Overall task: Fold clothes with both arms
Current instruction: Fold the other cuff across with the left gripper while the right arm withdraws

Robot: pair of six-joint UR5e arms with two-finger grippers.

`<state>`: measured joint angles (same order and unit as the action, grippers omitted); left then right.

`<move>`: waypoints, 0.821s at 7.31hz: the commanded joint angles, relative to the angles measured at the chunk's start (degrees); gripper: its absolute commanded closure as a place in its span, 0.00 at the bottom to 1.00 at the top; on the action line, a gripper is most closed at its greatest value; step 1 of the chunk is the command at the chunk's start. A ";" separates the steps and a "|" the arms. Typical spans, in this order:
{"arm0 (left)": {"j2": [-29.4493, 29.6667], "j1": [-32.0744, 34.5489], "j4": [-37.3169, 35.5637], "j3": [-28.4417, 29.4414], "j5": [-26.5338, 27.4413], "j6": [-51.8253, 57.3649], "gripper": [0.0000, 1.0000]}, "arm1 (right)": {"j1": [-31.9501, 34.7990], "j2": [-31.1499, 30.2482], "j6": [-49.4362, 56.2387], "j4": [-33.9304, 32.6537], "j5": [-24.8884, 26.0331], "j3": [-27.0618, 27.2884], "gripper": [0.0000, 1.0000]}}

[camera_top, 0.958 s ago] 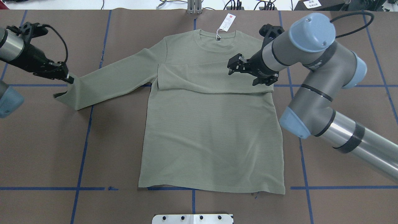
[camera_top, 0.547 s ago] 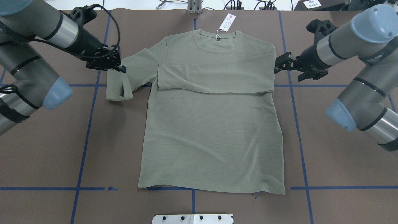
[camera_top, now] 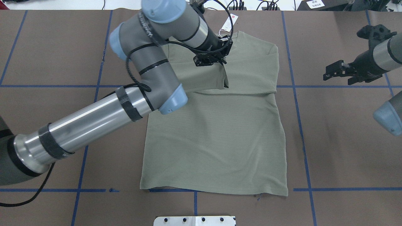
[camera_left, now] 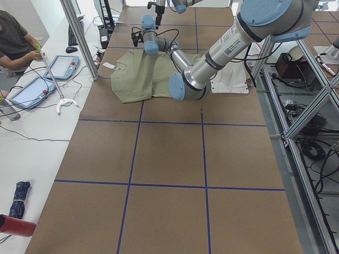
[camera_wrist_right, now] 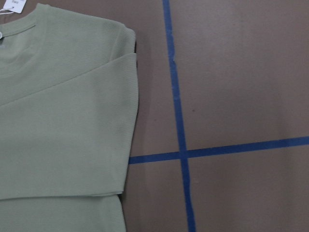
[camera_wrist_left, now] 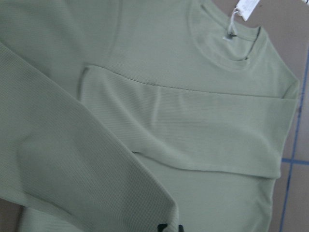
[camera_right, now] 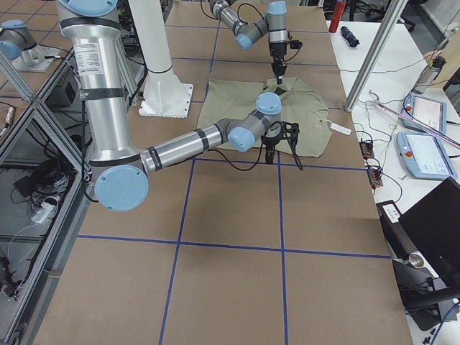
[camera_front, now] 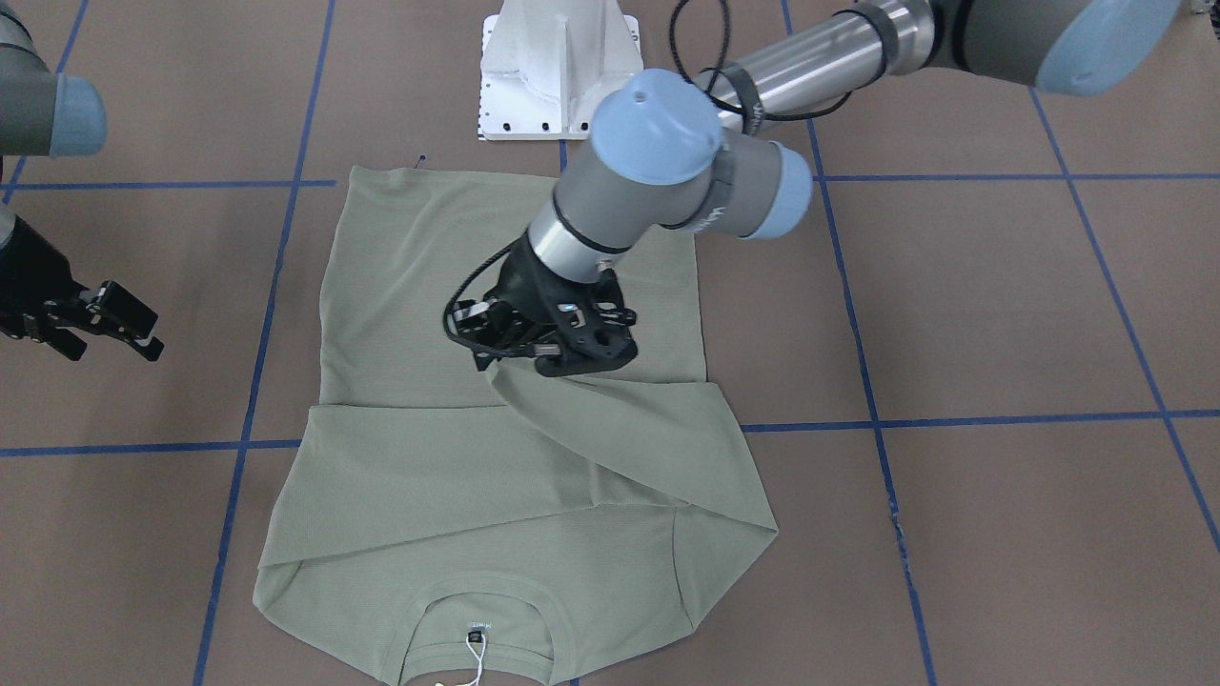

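The clothes are one sage-green long-sleeved shirt (camera_top: 213, 141) lying flat on the brown table, collar at the far edge with a white hang tag (camera_top: 230, 22). Its right sleeve (camera_wrist_left: 193, 140) lies folded across the chest. My left gripper (camera_top: 222, 60) hangs over the chest, shut on the cuff of the left sleeve (camera_top: 204, 78), which drapes from the shoulder across the folded right sleeve. In the front-facing view the left gripper (camera_front: 496, 357) pinches the raised sleeve (camera_front: 620, 438). My right gripper (camera_top: 326, 72) stands open and empty, well off the shirt's right edge, also seen as the right gripper (camera_front: 148, 333).
The white pedestal base (camera_front: 558, 67) stands at the robot's side of the table. Blue tape lines (camera_top: 301, 131) grid the brown cover. A person (camera_left: 16, 39) sits beside tablets at the far side table. A metal post (camera_left: 79, 37) stands near the collar end.
My left gripper carried the left sleeve cuff from the shirt's left side rightward over the chest. My right arm drew back to the right, away from the shirt.
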<state>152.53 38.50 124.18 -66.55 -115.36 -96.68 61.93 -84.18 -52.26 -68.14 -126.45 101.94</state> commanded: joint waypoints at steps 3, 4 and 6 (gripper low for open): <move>11.01 -7.36 11.87 19.23 16.19 -4.31 1.00 | 3.10 -4.32 6.11 0.02 0.06 0.02 0.00; 11.21 -9.56 13.79 21.35 19.18 -4.22 1.00 | 3.28 -4.67 6.21 0.02 0.06 0.02 0.00; 13.31 -10.11 19.68 27.58 22.37 -4.22 0.97 | 3.28 -5.55 6.21 0.11 0.15 0.10 0.00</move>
<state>164.52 28.88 140.94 -42.57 -94.77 -100.90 65.16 -89.13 -46.11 -68.09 -126.33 101.93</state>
